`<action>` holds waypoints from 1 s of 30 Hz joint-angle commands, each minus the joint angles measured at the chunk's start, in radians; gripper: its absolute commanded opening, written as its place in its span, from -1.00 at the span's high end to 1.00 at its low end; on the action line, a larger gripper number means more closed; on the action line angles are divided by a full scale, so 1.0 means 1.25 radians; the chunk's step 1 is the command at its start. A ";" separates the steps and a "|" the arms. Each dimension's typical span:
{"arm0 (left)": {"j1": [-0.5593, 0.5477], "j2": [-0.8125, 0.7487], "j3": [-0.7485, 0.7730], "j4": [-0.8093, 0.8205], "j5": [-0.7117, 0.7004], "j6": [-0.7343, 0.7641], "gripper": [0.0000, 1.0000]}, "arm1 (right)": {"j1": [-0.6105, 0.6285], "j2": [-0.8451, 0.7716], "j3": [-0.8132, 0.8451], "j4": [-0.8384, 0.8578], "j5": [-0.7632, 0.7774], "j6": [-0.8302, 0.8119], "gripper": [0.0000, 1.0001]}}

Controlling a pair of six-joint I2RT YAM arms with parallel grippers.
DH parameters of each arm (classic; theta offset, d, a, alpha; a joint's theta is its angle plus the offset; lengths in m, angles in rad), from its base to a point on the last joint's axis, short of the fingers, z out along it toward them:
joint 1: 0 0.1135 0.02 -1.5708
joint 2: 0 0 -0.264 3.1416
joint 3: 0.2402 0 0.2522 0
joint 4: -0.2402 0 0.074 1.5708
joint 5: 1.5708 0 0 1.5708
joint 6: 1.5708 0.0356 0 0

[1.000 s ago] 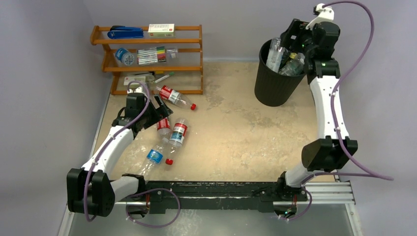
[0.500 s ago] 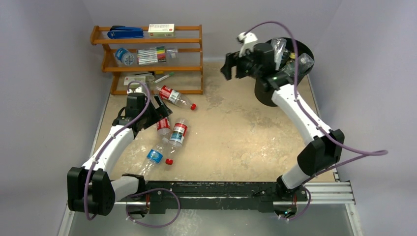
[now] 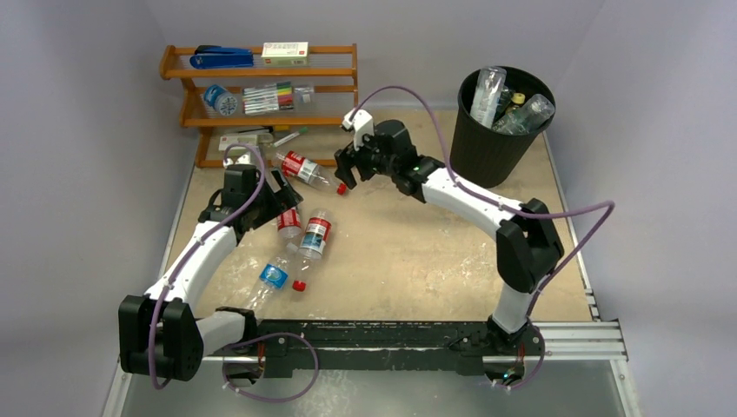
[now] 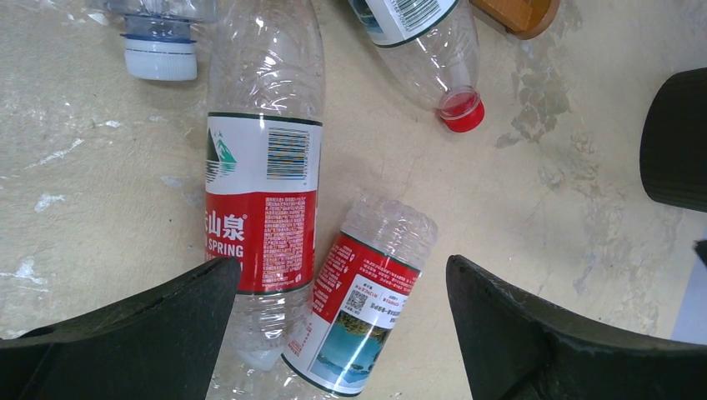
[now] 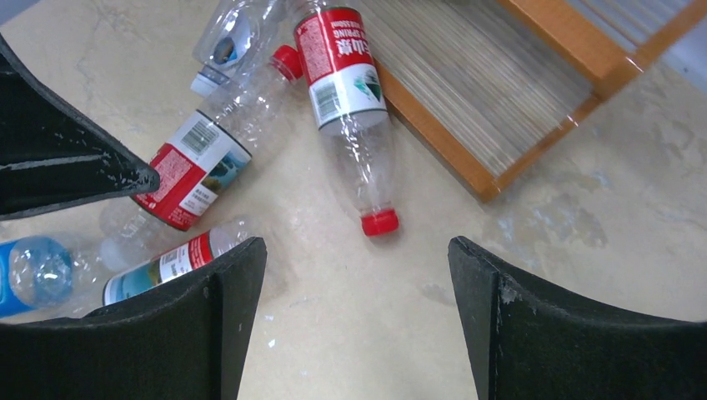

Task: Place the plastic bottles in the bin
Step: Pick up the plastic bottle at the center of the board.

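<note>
Pick-up step, mid task. The black round plastic bin point(image 3: 478, 161) stands at the far right of the sandy tabletop point(image 3: 417, 243) with several clear bottles point(image 3: 491, 91) already poking out of it. More bottles are left on the left side: a clear red-labelled, red-capped bottle point(image 3: 306, 169) lying at the foot of the wooden three-tier rack point(image 3: 261, 73), a second red-labelled bottle point(image 4: 367, 308), a long clear red-and-white-labelled bottle point(image 4: 263, 192) touching it, and a blue-labelled one point(image 3: 274, 276) nearer the bases. The right gripper point(image 3: 348, 165) hangs just by the cap end of the rack-side bottle with its fingers point(image 5: 208, 325) spread wide and nothing between them. The left gripper point(image 3: 282, 195) hovers over the second red-labelled bottle, fingers point(image 4: 167, 317) also fully apart and empty. The next move is probably for the right arm: drop lower, centre the jaws across the bottle body instead of the cap, then close. The rack foot is close on one side, so a finger may clip the wood. These light bottles could roll if nudged.
</note>
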 commanded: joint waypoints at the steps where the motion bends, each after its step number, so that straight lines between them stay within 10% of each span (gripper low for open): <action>1: 0.005 -0.020 0.008 0.013 -0.021 -0.017 -0.90 | 0.027 0.045 0.004 0.143 0.042 -0.045 -0.63; 30: 0.005 -0.010 0.007 -0.002 -0.041 -0.010 -0.91 | 0.055 0.398 0.261 0.152 0.032 -0.100 -0.58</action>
